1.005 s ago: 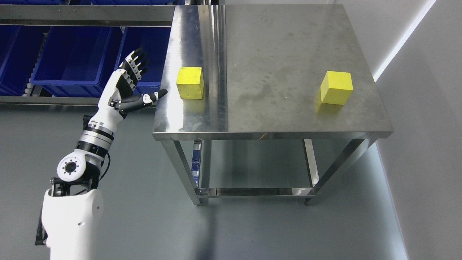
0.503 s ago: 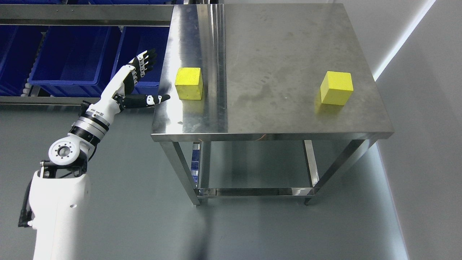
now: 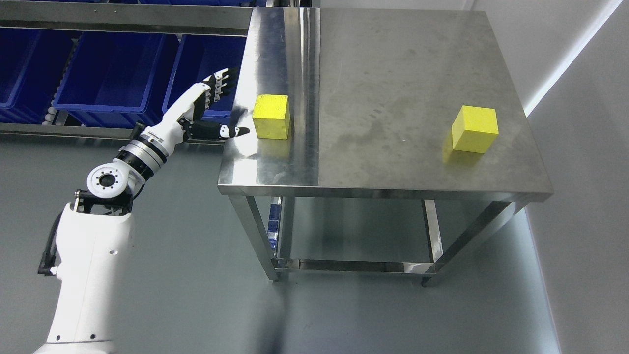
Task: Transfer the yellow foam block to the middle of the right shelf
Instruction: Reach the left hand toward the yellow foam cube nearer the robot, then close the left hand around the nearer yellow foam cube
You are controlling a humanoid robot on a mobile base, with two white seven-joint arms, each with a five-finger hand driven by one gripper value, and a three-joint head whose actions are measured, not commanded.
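Two foam blocks are sitting on the surface (image 3: 393,73), well apart from each other. The left block (image 3: 271,116) is resting near the left edge, just left of a seam running front to back. The right block (image 3: 474,129) is lying close to the right edge, slightly nearer the front. The left hand (image 3: 212,108) is hovering at the left edge of the surface, its thumb (image 3: 231,131) just beside the left block, not touching it. Bins (image 3: 108,69) are standing on a rack behind and to the left of the surface.
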